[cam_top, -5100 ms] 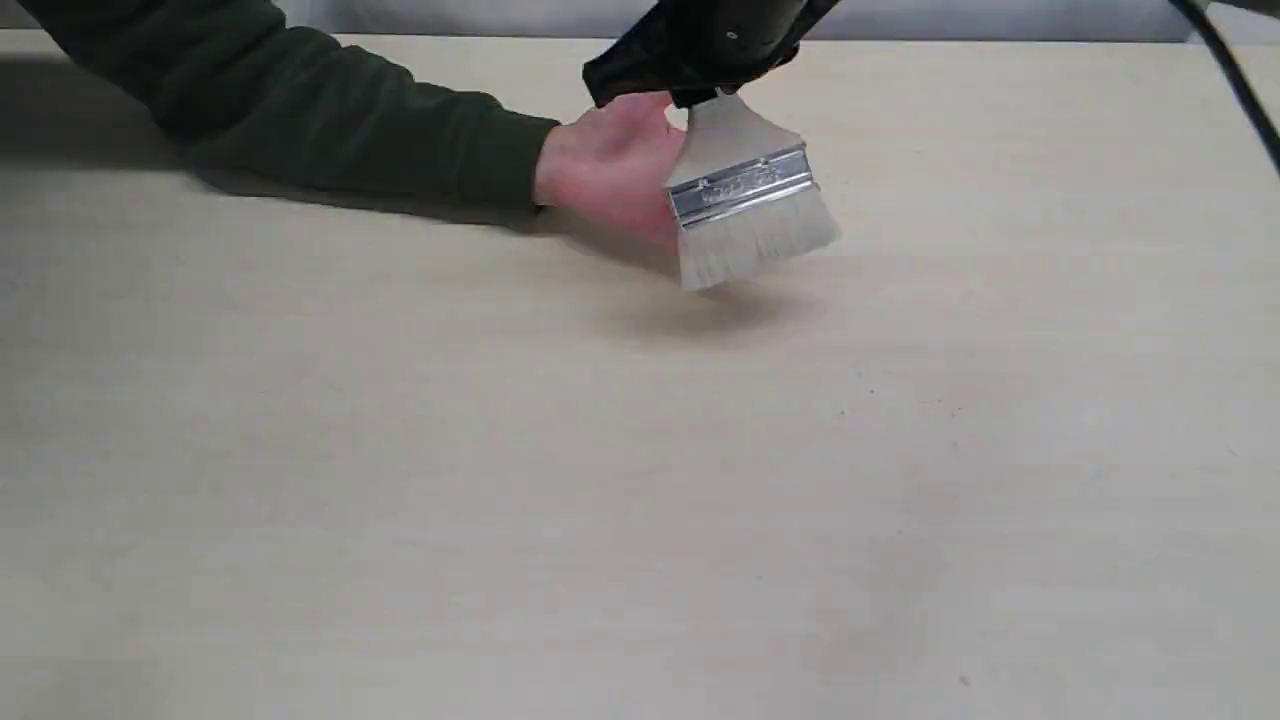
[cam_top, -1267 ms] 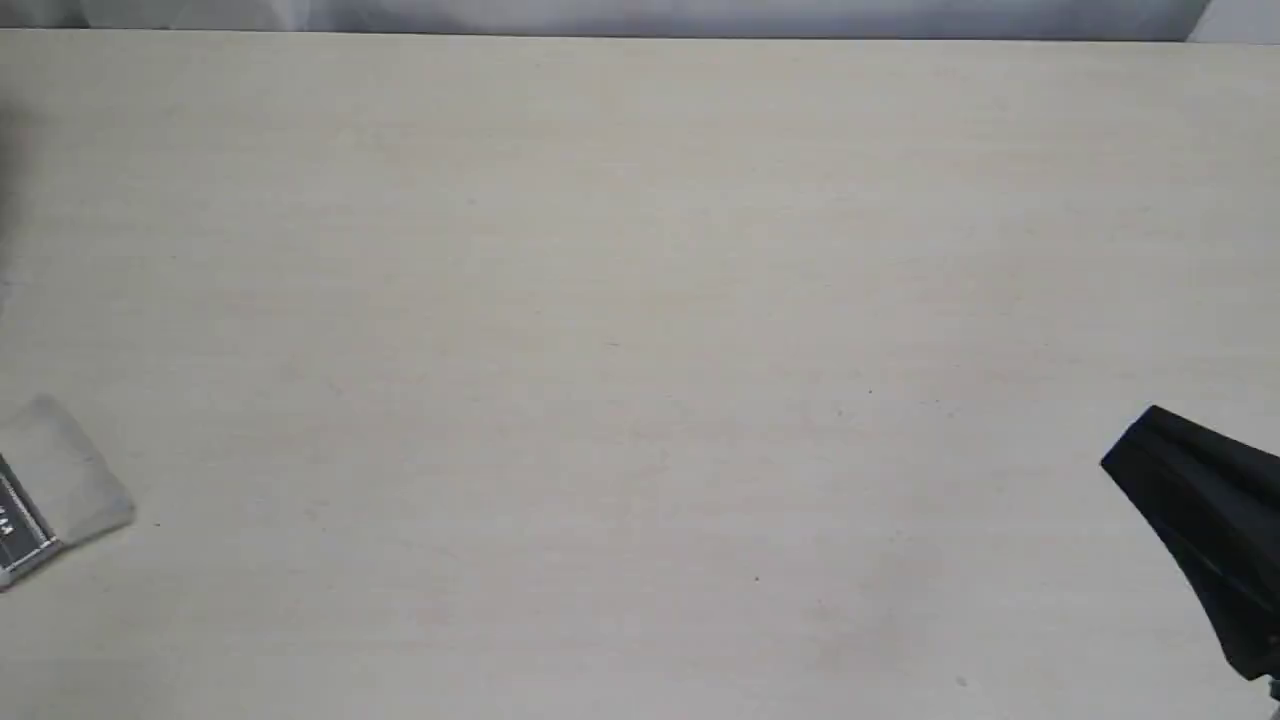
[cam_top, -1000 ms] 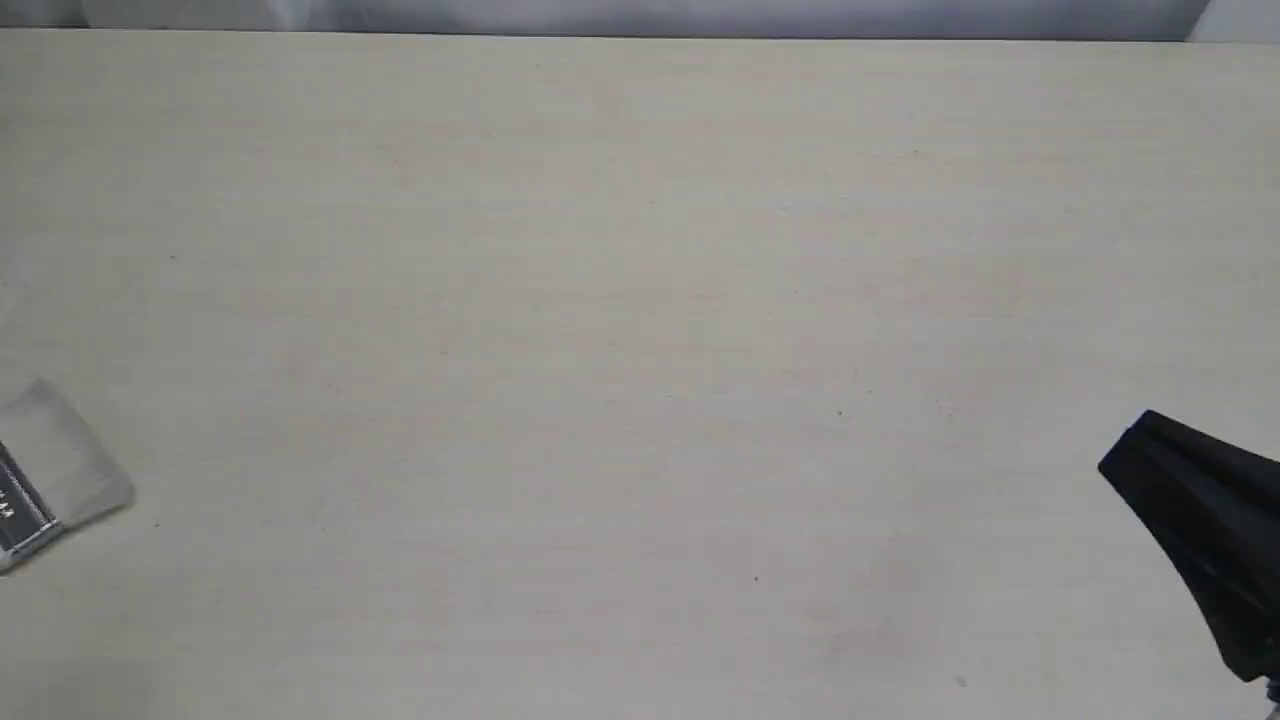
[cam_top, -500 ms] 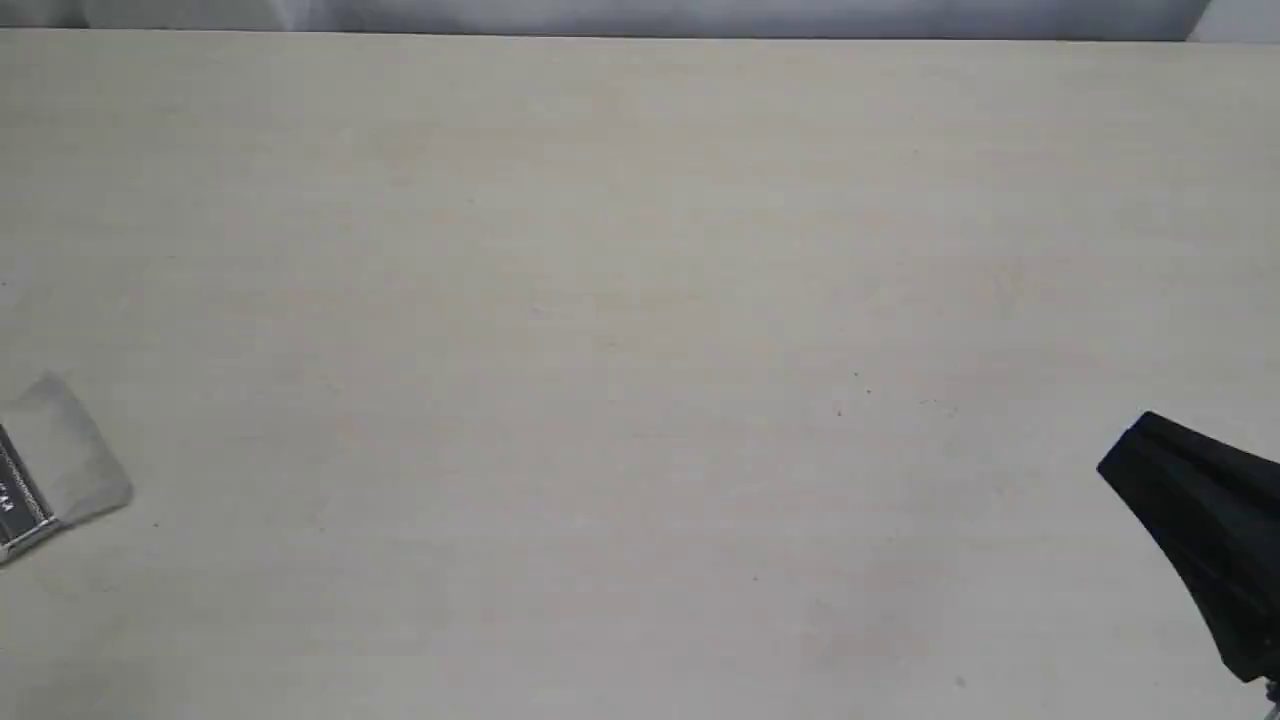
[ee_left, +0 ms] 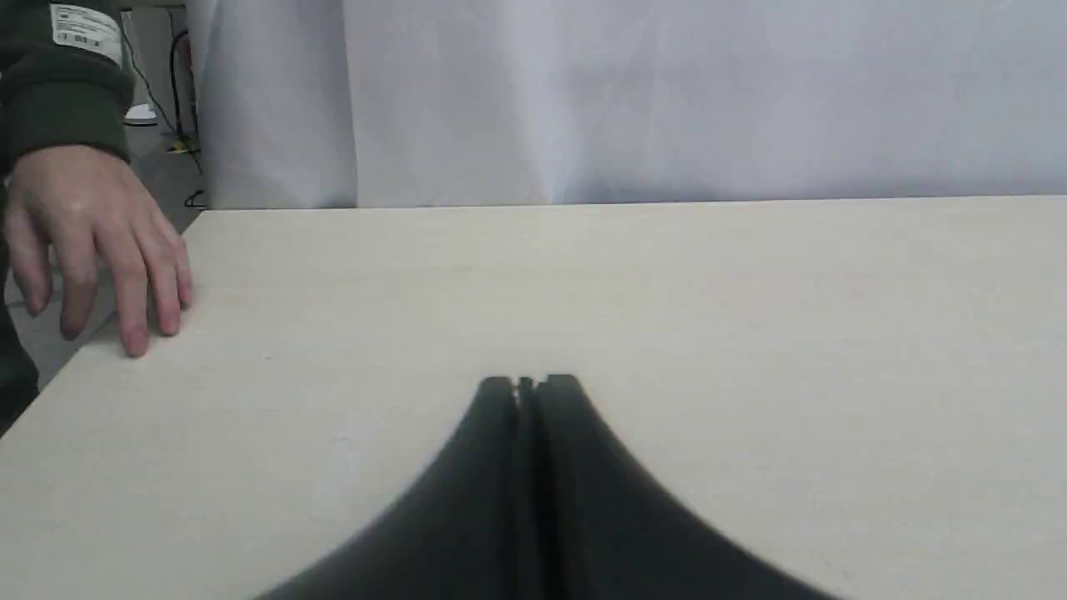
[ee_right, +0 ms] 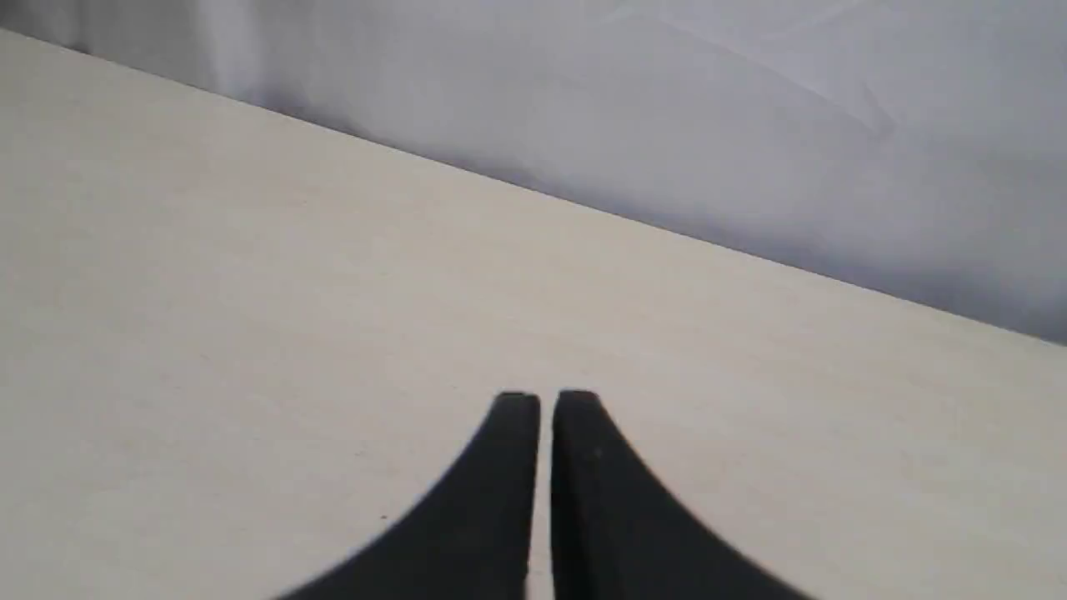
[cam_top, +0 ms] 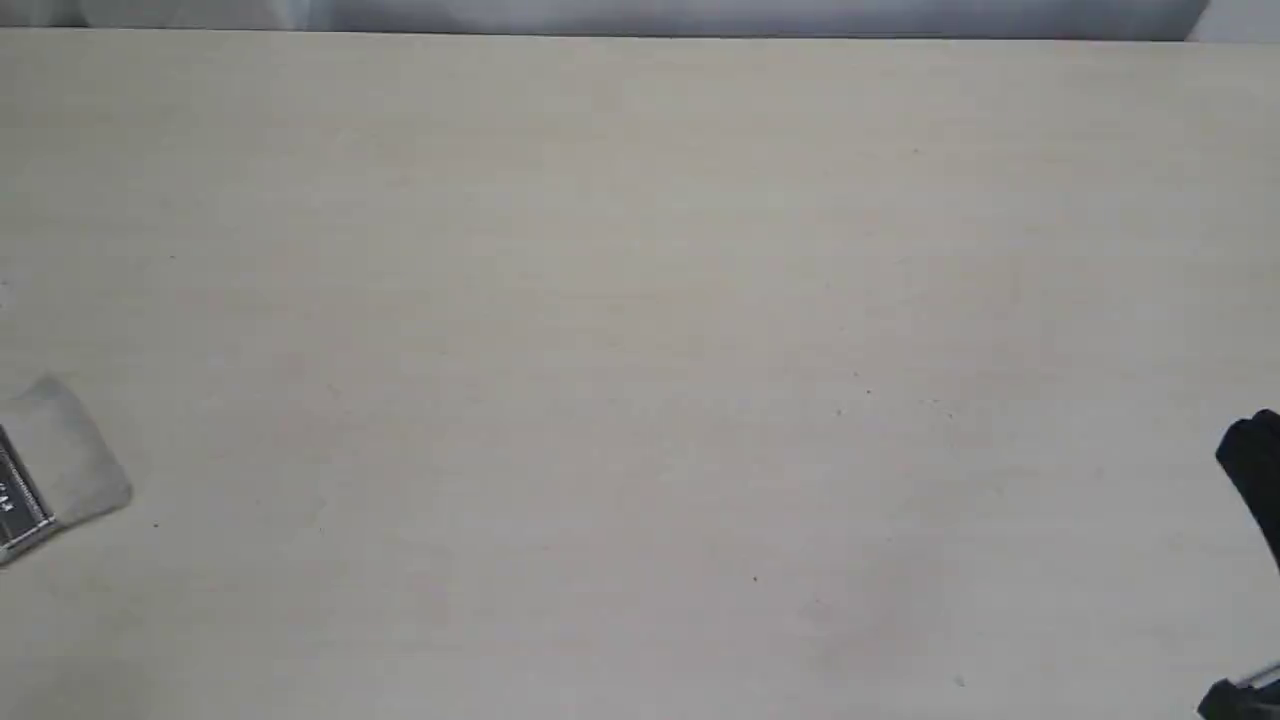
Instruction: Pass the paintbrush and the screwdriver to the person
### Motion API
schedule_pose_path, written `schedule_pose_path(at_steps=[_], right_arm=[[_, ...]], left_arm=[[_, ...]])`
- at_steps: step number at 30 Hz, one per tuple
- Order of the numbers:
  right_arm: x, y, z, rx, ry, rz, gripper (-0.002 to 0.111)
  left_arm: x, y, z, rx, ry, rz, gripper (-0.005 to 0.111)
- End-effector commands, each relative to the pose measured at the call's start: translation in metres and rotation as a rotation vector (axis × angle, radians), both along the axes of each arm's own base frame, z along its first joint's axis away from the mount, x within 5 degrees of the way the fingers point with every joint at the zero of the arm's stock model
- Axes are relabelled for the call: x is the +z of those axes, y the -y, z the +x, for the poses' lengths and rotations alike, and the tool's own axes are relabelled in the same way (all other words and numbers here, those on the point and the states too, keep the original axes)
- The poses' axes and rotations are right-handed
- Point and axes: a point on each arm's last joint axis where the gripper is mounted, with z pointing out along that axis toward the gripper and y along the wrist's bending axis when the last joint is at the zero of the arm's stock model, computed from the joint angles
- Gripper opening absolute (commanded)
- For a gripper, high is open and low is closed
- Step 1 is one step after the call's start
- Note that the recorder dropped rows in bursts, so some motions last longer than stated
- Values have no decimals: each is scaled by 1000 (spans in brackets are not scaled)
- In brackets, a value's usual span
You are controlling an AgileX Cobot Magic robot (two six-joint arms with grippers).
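Only the pale bristles and a strip of silver ferrule of the paintbrush (cam_top: pixel 58 462) show, at the far left edge of the exterior view, lying on the table; its handle is cut off by the frame. The screwdriver is out of view. The person's hand (ee_left: pixel 93 237), with a dark green cuff, rests fingers-down at the table's corner in the left wrist view. My left gripper (ee_left: pixel 527 383) is shut with nothing in it, well away from that hand. My right gripper (ee_right: pixel 546 400) is shut and holds nothing; just its black tip (cam_top: pixel 1248 458) shows at the right edge.
The pale wooden table (cam_top: pixel 640 300) stretches across the exterior view. A white curtain (ee_left: pixel 633 92) hangs behind its far edge. Dark cables (ee_left: pixel 171 125) run down past the table's corner beside the person.
Five seconds ago my right gripper held the paintbrush over the person's palm. Since then the brush has come to the left edge, and in the last half second my right gripper drew back rightward.
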Motion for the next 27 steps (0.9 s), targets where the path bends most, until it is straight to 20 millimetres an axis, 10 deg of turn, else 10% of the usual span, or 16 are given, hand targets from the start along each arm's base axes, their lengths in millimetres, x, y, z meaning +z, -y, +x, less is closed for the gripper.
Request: schedule_pose_path(at_steps=[1,27], right_arm=[[-2,6,0,-110,-13,15,4],[-4,23,-1,-440,-34,104,4]], left_arm=[[0,0,0,-2,3,-6,0],[0,0,0,-2,4,-4,0]])
